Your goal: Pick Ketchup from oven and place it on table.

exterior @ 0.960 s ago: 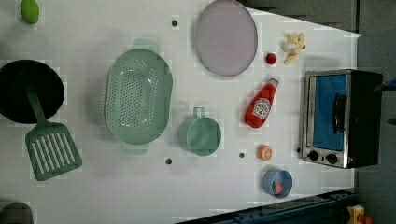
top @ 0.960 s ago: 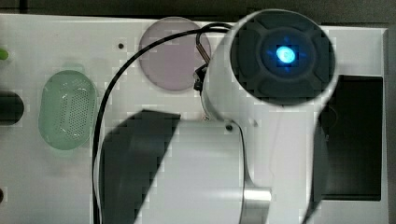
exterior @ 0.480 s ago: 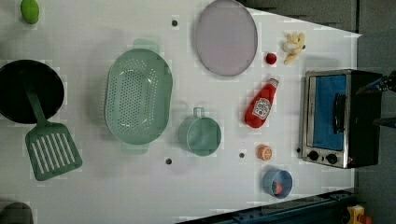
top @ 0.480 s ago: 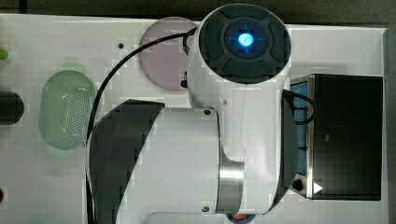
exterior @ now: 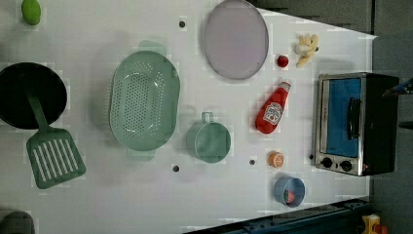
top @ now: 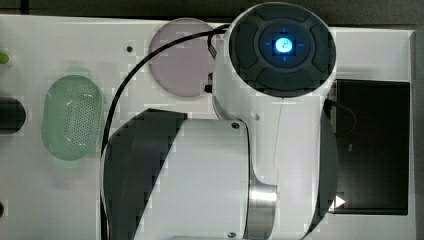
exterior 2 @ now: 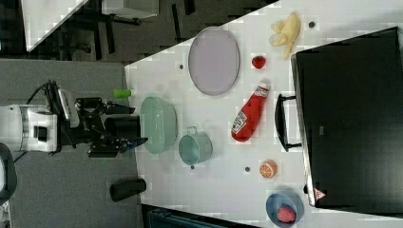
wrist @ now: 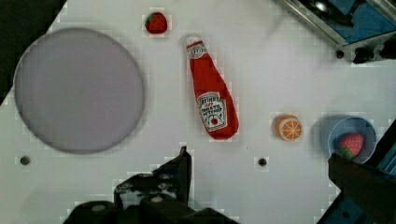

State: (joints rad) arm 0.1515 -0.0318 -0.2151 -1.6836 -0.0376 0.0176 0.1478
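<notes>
The Ketchup (exterior: 272, 109) lies flat on the white table (exterior: 122, 195), just to the left view's left of the oven (exterior: 353, 123), whose blue glass door is shut. In the wrist view the Ketchup (wrist: 211, 92) lies with its white cap toward a strawberry (wrist: 156, 22), and the oven (wrist: 343, 21) sits at a corner. My gripper (wrist: 259, 159) hangs open well above the table, with the bottle clear of its fingers (wrist: 183, 168) and nothing between them. In the right view the gripper (exterior 2: 135, 124) is far from the Ketchup (exterior 2: 248, 115).
Around the bottle in the left view lie a grey plate (exterior: 236, 38), a green cup (exterior: 209, 141), an orange half (exterior: 275, 159), a blue bowl (exterior: 289, 190), a strawberry (exterior: 282, 61) and a green colander (exterior: 143, 106). A black pan (exterior: 30, 95) and a spatula (exterior: 53, 158) lie far left.
In the top view the arm's lit head swung left, then back to the right. The Ketchup and the oven have stayed where they were.
</notes>
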